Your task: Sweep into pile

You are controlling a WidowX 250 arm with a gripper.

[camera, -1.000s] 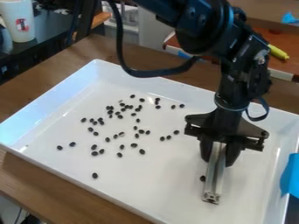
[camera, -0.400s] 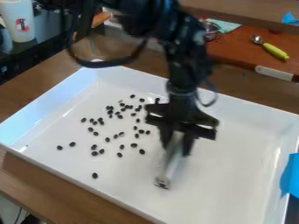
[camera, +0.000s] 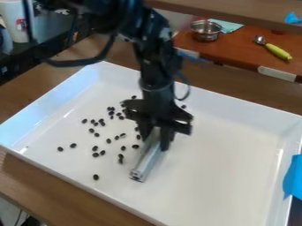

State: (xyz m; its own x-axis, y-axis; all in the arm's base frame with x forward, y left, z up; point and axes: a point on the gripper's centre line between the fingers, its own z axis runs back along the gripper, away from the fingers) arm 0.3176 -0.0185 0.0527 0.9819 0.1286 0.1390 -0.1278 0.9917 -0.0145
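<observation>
End effector [camera: 156, 143] hangs within tray [camera: 236, 106] walls, bowl [camera: 205, 32], spoon [camera: 277, 51] beyond.

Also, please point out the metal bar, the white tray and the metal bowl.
Metal bar [camera: 149, 157]: camera view, middle of its length.
White tray [camera: 230, 163]: camera view, bare floor.
Metal bowl [camera: 205, 36]: camera view, outer side.

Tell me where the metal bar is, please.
In the camera view, the metal bar is held by the gripper, right of most beans in the tray.
</observation>
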